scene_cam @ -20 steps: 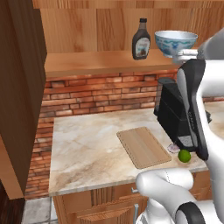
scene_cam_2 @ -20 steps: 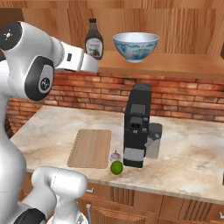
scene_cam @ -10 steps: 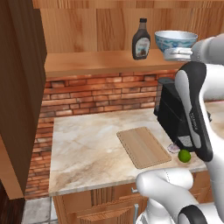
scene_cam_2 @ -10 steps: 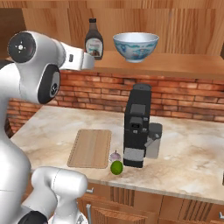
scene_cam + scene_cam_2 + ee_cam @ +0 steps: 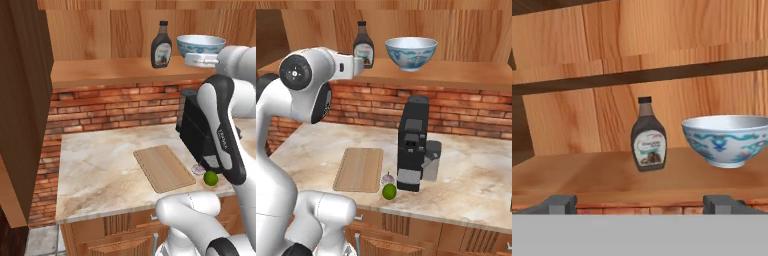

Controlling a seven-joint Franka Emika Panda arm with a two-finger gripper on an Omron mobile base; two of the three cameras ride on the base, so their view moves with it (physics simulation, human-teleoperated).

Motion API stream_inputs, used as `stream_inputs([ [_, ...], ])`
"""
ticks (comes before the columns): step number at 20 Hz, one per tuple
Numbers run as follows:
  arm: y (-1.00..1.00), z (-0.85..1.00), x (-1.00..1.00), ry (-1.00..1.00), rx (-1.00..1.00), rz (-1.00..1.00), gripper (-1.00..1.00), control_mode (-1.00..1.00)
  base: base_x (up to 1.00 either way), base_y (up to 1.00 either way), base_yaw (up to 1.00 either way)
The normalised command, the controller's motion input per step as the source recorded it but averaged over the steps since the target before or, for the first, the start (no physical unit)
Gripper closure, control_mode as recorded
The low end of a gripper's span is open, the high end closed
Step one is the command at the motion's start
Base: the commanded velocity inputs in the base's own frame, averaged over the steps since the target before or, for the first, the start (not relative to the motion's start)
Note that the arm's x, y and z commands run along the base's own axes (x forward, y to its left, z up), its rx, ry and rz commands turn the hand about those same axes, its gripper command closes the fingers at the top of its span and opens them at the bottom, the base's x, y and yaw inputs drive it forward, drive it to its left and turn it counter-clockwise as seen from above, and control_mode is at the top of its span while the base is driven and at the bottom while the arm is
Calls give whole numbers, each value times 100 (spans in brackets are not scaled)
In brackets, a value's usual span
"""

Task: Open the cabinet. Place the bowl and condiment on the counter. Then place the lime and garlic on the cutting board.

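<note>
Condiment (image 5: 648, 143) stands left of bowl (image 5: 727, 138) on the cabinet (image 5: 587, 175) shelf.

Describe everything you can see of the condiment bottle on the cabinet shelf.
The condiment bottle is small and dark brown, with a black cap and a pale label on its broad face. It stands upright on the wooden shelf of the open cabinet, beside the bowl and apart from it. Nothing grips it; the open gripper faces it from in front.

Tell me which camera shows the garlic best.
The right base view: the garlic sits clear on the counter between cutting board and coffee machine. In the left base view it also shows almost whole, beside the lime.
</note>
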Motion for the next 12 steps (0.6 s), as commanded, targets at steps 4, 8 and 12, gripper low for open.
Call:
stream_inputs([
  [4, 20, 17, 7, -6, -3, 4, -100, -100, 0, 0, 0],
  [8, 17, 23, 0, -4, -4, 0, -100, -100, 0, 0, 0],
  [12, 10, 11, 1, -1, -1, 0, -100, -100, 0, 0, 0],
])
